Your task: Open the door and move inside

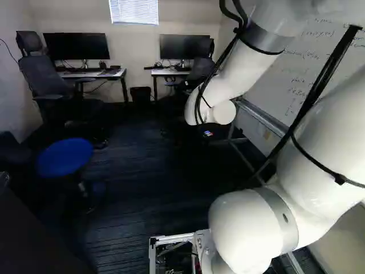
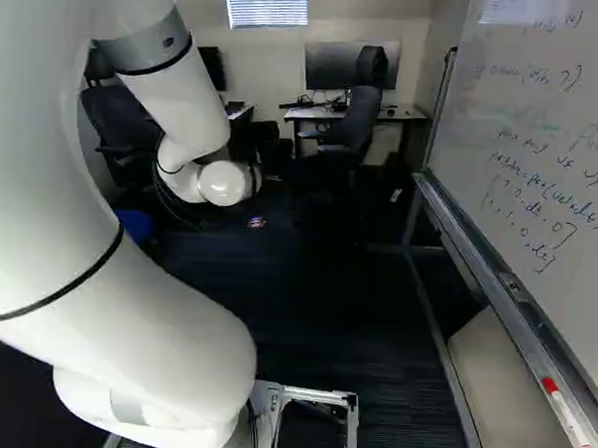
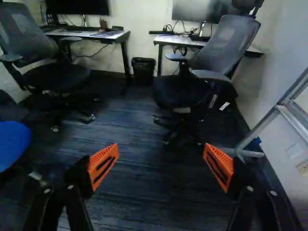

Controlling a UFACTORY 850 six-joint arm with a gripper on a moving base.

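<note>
Presently, the jaws stand wide apart and grasp nothing; floor shows between their orange pads. Where the door is, I cannot tell from these views. The dark floor goes from near to far, between the blue stool on the left and the whiteboard on the right. The round edge of the stool marks the near left side; farther behind it is an office chair. On the far right, a second chair stands at the right surface, its wheels spread over the floor. One black bin is between this surface and the left surface. Along the right side, the metal frame of the whiteboard makes a long edge, and its foot reaches inward.
</note>
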